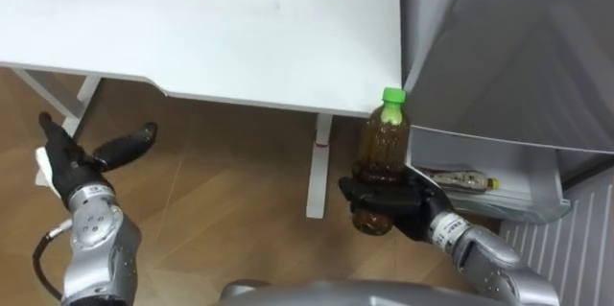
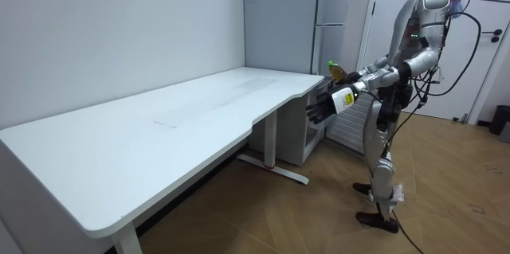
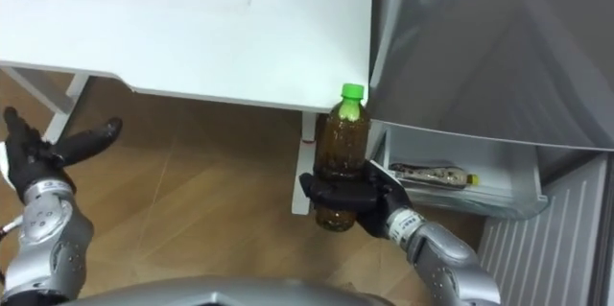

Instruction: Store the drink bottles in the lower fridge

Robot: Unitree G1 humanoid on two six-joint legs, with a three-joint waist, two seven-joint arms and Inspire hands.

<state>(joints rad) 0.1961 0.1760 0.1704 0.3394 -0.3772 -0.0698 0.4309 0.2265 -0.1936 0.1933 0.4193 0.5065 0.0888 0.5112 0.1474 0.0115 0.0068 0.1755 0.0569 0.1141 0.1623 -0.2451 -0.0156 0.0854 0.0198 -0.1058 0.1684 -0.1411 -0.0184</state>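
A brown drink bottle (image 1: pixel 387 148) with a green cap stands upright in my right hand (image 1: pixel 389 199), whose fingers are curled round its lower half. I hold it in the air just off the white table's (image 1: pixel 211 28) near right corner, left of the grey fridge (image 1: pixel 508 47). The fridge's lower part stands open, showing a white shelf (image 1: pixel 523 202). My left hand (image 1: pixel 84 160) hangs open over the wooden floor at the lower left. In the room view I stand at the table's end facing the table, bottle (image 2: pixel 334 69) held out.
A drink bottle with a yellow cap lies in the open white shelf. The table's white leg (image 1: pixel 318 167) stands just left of the held bottle. A ribbed white panel (image 1: pixel 576 248) is at the lower right. Open wooden floor (image 1: pixel 221 181) lies under the table.
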